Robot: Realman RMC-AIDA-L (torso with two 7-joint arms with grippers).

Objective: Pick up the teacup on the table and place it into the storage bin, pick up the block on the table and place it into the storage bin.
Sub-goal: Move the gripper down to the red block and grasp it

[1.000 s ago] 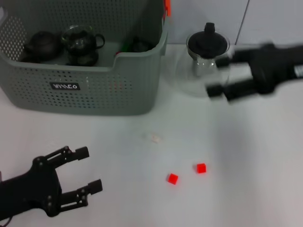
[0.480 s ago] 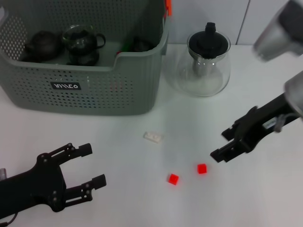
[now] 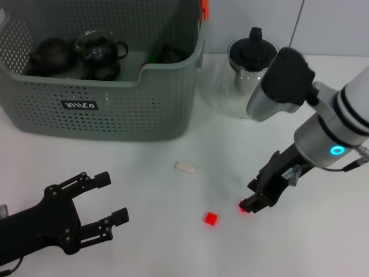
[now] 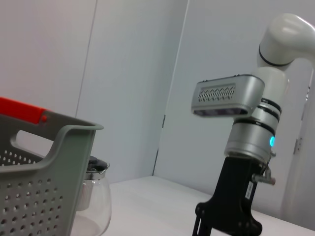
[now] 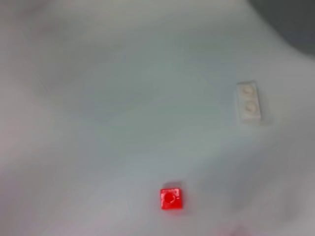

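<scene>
The grey-green storage bin (image 3: 115, 109) stands at the back left; its corner also shows in the left wrist view (image 4: 54, 147). Dark teaware (image 3: 51, 55) and a glass cup-like pot (image 3: 99, 51) lie inside it. No teacup shows on the table. Two red blocks lie on the table: one (image 3: 243, 206) right at my right gripper's (image 3: 249, 196) lower fingertip, the other (image 3: 211, 218) to its left, also in the right wrist view (image 5: 171, 198). The right gripper points down at the table, open. My left gripper (image 3: 112, 197) is open and empty at the front left.
A clear glass teapot with a black lid (image 3: 252, 75) stands to the right of the bin, behind the right arm (image 4: 241, 147). A small white block (image 3: 185, 167) lies mid-table, also in the right wrist view (image 5: 248, 102).
My right arm swung from beside the glass teapot down and forward to the table, ending over the right-hand red block. The left gripper barely shifted.
</scene>
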